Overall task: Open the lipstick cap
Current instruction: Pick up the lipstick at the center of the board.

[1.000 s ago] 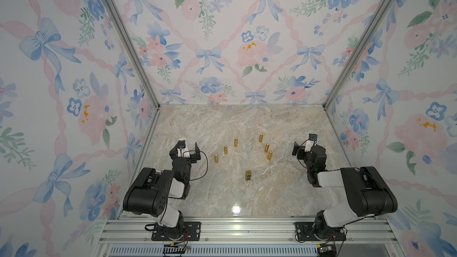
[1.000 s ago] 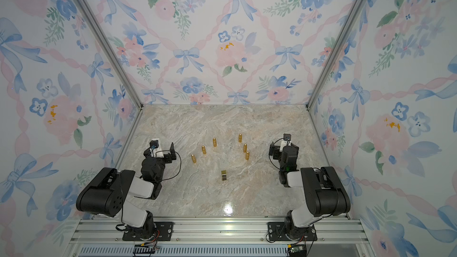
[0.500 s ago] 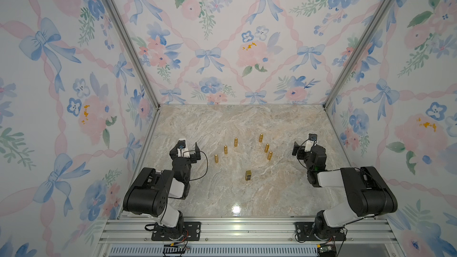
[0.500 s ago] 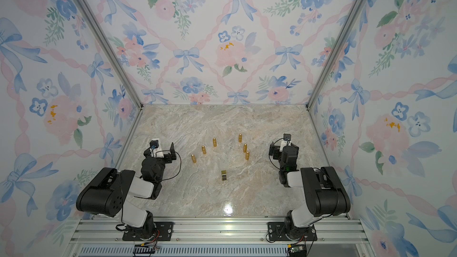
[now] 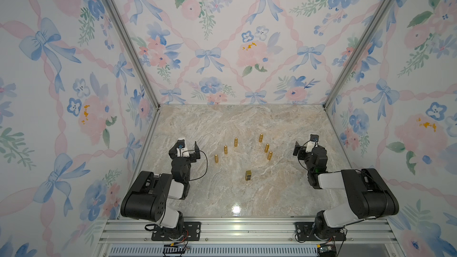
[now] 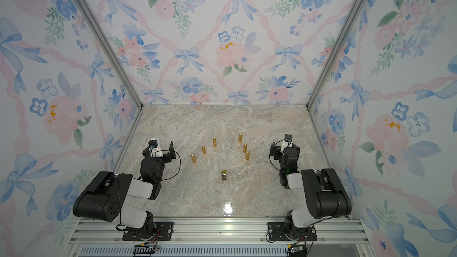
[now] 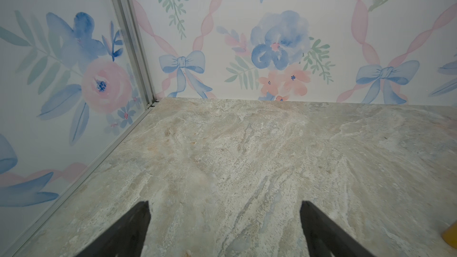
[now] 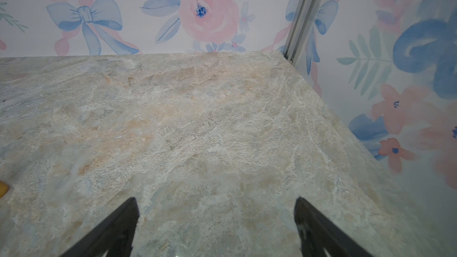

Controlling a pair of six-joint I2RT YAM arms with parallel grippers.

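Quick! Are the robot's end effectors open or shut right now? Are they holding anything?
Left end effector: open, holding nothing.
Right end effector: open, holding nothing.

table (image 5: 272,194): marble-look stone, glossy, with glare | lipsticks (image 5: 216,158): shiny gold metallic | walls (image 5: 222,33): matt floral print | front rail (image 5: 242,228): bare grooved metal | arm housings (image 5: 146,201): black plastic, slight sheen

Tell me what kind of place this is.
Probably a staged robot test booth, not a real room: flower-and-bow wallpaper panels held in an aluminium frame, a marble-look tabletop, and the left arm and right arm bolted to a slotted rail along the front edge.
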